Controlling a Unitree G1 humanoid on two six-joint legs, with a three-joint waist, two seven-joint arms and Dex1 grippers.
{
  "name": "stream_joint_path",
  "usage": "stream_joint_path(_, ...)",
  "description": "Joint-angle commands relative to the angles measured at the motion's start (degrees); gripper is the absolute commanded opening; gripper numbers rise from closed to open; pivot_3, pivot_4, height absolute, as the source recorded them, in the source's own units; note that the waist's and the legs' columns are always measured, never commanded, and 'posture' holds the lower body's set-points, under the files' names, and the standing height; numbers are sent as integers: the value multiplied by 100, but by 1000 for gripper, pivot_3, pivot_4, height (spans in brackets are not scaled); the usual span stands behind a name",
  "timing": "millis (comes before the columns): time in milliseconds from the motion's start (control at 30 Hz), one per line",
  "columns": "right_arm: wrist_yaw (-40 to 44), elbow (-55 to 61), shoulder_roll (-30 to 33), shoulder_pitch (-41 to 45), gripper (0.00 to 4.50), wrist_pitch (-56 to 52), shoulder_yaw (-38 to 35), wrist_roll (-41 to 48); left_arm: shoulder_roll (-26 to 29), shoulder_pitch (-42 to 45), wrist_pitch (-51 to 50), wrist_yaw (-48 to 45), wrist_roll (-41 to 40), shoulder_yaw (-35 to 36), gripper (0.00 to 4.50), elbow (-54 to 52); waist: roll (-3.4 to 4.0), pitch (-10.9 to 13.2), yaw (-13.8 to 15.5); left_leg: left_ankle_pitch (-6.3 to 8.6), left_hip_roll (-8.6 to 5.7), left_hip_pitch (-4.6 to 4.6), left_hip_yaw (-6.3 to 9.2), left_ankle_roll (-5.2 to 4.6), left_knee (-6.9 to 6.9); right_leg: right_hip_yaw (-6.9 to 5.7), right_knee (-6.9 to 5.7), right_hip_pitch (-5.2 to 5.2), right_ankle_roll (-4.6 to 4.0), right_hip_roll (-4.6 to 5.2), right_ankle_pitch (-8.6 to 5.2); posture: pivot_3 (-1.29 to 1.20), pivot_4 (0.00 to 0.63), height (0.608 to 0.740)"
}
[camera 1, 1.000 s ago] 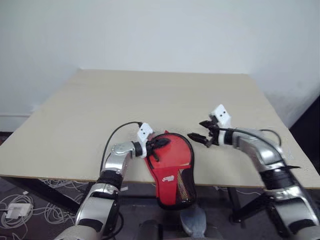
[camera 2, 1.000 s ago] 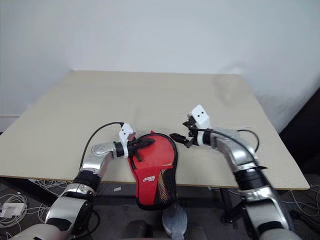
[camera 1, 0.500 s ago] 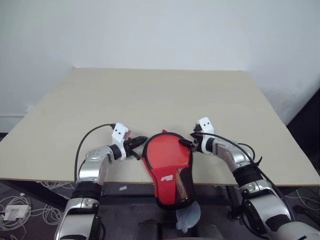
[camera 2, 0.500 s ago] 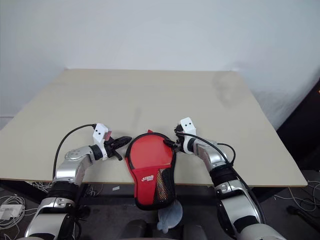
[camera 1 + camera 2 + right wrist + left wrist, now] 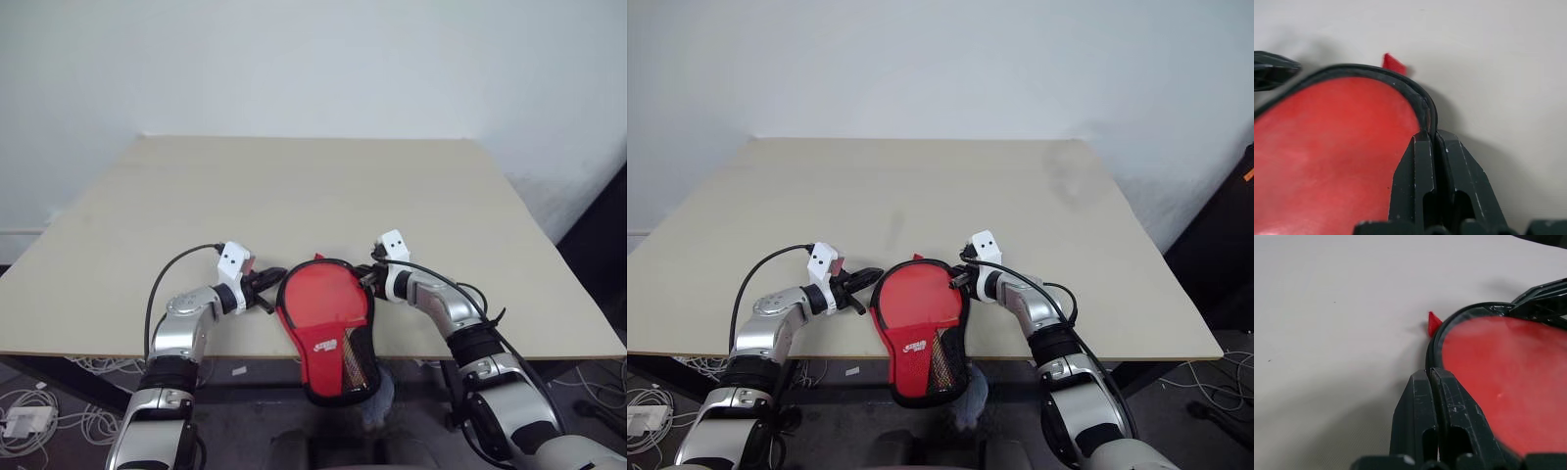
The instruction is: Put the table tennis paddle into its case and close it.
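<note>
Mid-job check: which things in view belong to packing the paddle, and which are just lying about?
In the job:
- red paddle-shaped fabric case with black zip edge, hanging over the near edge of the beige table
- left gripper, jaws shut beside the case
- right gripper, jaws shut at its zip edge

Lying about:
- white cables on the floor

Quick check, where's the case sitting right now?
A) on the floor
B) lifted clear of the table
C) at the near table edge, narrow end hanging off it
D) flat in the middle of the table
C: the case lies at the near edge of the table, its round end on the tabletop between the left gripper and right gripper, its narrow mesh-pocket end hanging past the edge.
</note>
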State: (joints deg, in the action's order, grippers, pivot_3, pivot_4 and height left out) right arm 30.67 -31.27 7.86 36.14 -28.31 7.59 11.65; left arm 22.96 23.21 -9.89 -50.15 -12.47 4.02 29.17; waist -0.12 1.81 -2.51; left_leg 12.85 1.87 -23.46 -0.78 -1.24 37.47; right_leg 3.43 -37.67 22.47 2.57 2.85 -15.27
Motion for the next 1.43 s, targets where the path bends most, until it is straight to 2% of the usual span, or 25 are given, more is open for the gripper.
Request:
stream_joint_path(33, -982, -699, 456, 606, 38, 543, -627, -328, 172, 165, 178, 37, -83, 189, 0, 52, 3, 3, 4, -2, 0, 0, 0, -1, 4, 0, -1, -2, 0, 1, 0, 0, 0, 740)
stream_joint_path(233, -2225, -2544, 1051, 1544, 38, 1576, -1337, -314, 211, 194, 245, 69, -106, 259, 0, 179, -3, 16, -4, -7, -22, -9, 1, -11, 9, 6, 5, -3, -8, 17, 9, 0, 0, 740)
stream_joint_path(400, -2595, -3249, 1136, 1763, 38, 1989, -1470, -466, 190, 105, 261, 100, -121, 280, 0, 132, -5, 18, -89, -8, -17, -3, -11, -12, -27, 33, 4, 12, -7, 2, 10, 0, 0, 740)
stream_joint_path(567, -2549, -3460, 942, 1663, 38, 2127, -1369, -601, 218, 54, 245, 124, -135, 312, 0, 114, -4, 19, -192, -9, -15, -1, -16, -13, -33, 44, 4, 15, -6, -2, 10, 0, 0, 740)
stream_joint_path(667, -2336, -3400, 819, 1618, 772, 2131, -1393, -559, 260, 68, 249, 134, -139, 345, 0, 148, -4, 19, -233, -9, -15, 1, -15, -13, -30, 44, 4, 11, -5, -1, 10, 0, 0, 740)
stream_joint_path(833, -1645, -2745, 938, 1505, 2567, 2096, -1334, -520, 367, 56, 227, 134, -186, 424, 0, 83, -4, 19, -320, -10, -15, 3, -12, -14, -28, 43, 0, 10, -5, -2, 11, 0, 0, 740)
stream_joint_path(933, -885, -1644, 1184, 1205, 3645, 1691, -1283, -349, 507, 70, 232, 146, -238, 533, 0, 87, -3, 20, -319, -10, -14, 2, -10, -14, -29, 43, 0, 11, -5, -1, 11, 0, 0, 740)
stream_joint_path(1000, -97, -263, 1406, 708, 4411, 917, -1175, 4, 668, 0, 265, 130, -218, 572, 0, 74, -3, 20, -313, -9, -14, -1, -6, -14, -29, 41, 0, 13, -4, -1, 11, 0, 0, 740)
stream_joint_path(1100, 414, 1151, 1576, 131, 4463, 112, -1037, 337, 821, -82, 192, 93, -305, 656, 0, 56, -3, 20, -287, -9, -12, -1, -2, -14, -31, 35, 1, 11, -2, 0, 10, 0, 0, 740)
stream_joint_path(1200, 849, 2080, 1659, -359, 4463, -449, -882, 639, 907, -258, 170, 101, -338, 745, 0, -10, -4, 20, -286, -9, -11, 2, -4, -14, -25, 33, 0, 7, -1, 2, 9, 0, 0, 740)
stream_joint_path(1433, 776, 2533, 1403, -757, 4463, -831, -484, 567, 694, -957, 64, 324, -395, 752, 0, -580, -9, 23, -285, -9, -8, 5, -11, -14, -9, 34, -3, 5, 3, 6, 7, 0, 0, 740)
